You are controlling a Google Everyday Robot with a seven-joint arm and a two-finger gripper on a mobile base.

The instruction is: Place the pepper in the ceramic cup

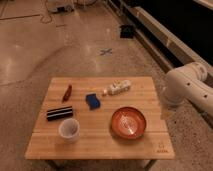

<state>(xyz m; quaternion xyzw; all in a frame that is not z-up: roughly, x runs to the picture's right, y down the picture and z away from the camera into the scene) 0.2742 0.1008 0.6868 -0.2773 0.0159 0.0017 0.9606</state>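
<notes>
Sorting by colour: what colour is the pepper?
The pepper is red, camera view; claw out of frame.

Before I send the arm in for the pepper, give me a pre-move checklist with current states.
1. Slim red pepper lies free at the wooden table's back-left: ok.
2. White ceramic cup stands upright, mouth unobstructed: ok.
3. Low path from pepper to cup: not ok, black striped bar lies between them.
4. Sight of the gripper: not ok, out of frame; only the white arm shows, right of the table.
5. Empty gripper: cannot tell.
</notes>
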